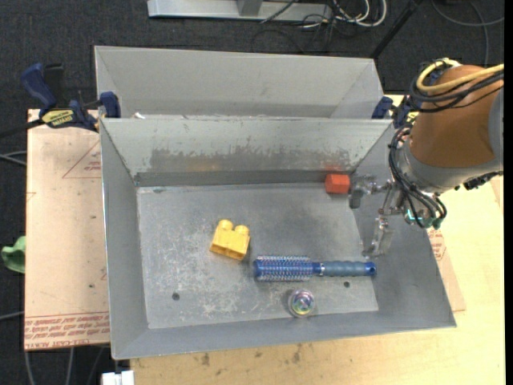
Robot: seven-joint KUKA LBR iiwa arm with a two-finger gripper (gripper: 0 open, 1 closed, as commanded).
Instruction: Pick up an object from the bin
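Your pincer: apart or together, you cannot tell; nothing seen held. Blue plastic bristled hairbrush: handle end just beside it, not yet picked.

One yellow brick, one blue hairbrush, one orange block, one small shiny round thing.

Scuffed matt grey metal bin — glossy yellow plastic brick.
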